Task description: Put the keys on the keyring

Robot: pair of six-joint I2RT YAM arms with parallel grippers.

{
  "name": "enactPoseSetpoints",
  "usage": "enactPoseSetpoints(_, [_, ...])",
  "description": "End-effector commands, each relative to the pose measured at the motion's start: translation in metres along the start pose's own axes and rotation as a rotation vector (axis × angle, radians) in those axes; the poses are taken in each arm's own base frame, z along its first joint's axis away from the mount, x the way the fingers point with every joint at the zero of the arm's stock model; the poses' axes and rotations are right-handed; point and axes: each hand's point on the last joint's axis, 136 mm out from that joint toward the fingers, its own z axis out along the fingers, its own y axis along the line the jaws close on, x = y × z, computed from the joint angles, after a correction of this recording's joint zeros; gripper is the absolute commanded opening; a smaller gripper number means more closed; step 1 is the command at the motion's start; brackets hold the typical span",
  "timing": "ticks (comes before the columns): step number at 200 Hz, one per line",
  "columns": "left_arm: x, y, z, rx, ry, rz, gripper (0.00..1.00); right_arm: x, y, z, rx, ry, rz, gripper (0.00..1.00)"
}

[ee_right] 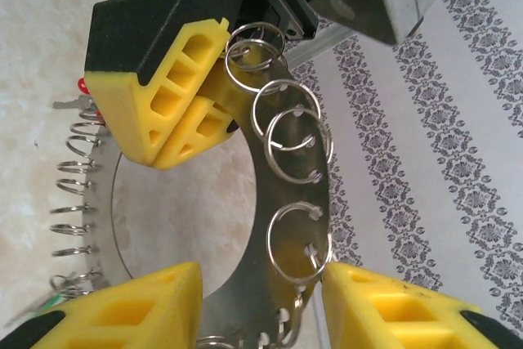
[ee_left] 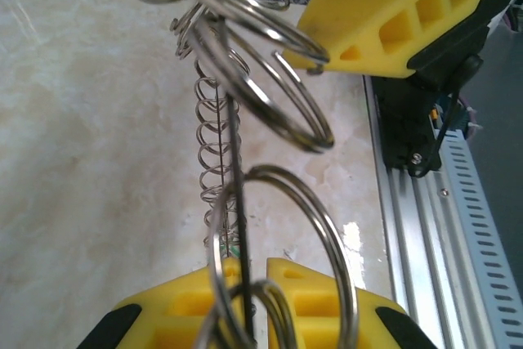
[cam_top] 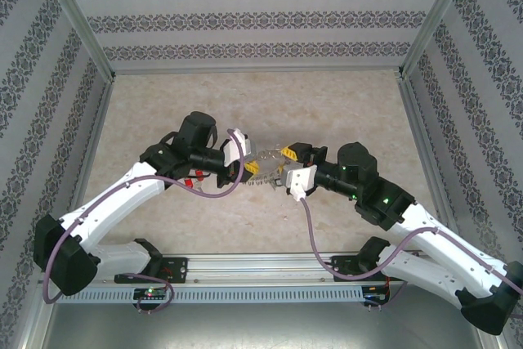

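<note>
The keyring (ee_right: 282, 202) is a flat silvery ring plate with several small split rings along its rim, held upright above the table between both arms (cam_top: 265, 171). My left gripper (ee_left: 263, 271) is shut on the plate's edge; its yellow fingers (ee_right: 155, 96) show at the upper left of the right wrist view. My right gripper (ee_right: 261, 284) stands open astride the ring's band, and its right finger (ee_right: 409, 308) touches one small split ring (ee_right: 298, 239). Two red-headed keys show beyond, also seen beside the left arm (cam_top: 189, 181).
The marble-patterned table top (cam_top: 261, 104) is walled by patterned panels (cam_top: 245, 18) on three sides. An aluminium rail (cam_top: 261, 288) runs along the near edge. The right gripper's finger (ee_left: 392, 14) hangs close above the ring in the left wrist view.
</note>
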Motion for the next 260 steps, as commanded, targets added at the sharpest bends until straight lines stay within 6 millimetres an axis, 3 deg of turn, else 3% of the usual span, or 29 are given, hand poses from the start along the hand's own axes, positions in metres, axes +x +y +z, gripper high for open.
enactPoseSetpoints(1, [-0.012, -0.007, -0.007, 0.05, -0.019, -0.005, 0.0, -0.007, -0.011, -0.004, 0.027, -0.031, -0.047, 0.43])
enactPoseSetpoints(46, [-0.009, -0.013, -0.004, 0.107, -0.001, -0.052, 0.0, 0.0, -0.001, -0.013, -0.004, -0.03, -0.062, 0.44])
enactPoseSetpoints(113, [-0.007, -0.015, -0.001, 0.142, 0.011, -0.078, 0.0, -0.011, -0.002, -0.01, -0.04, -0.064, -0.136, 0.42])
enactPoseSetpoints(212, [-0.005, -0.019, -0.003, 0.153, 0.01, -0.082, 0.0, -0.019, -0.009, -0.008, -0.023, -0.077, -0.141, 0.19])
enactPoseSetpoints(260, [-0.006, -0.019, -0.003, 0.151, 0.007, -0.078, 0.0, -0.015, -0.002, -0.006, -0.052, -0.061, -0.094, 0.16])
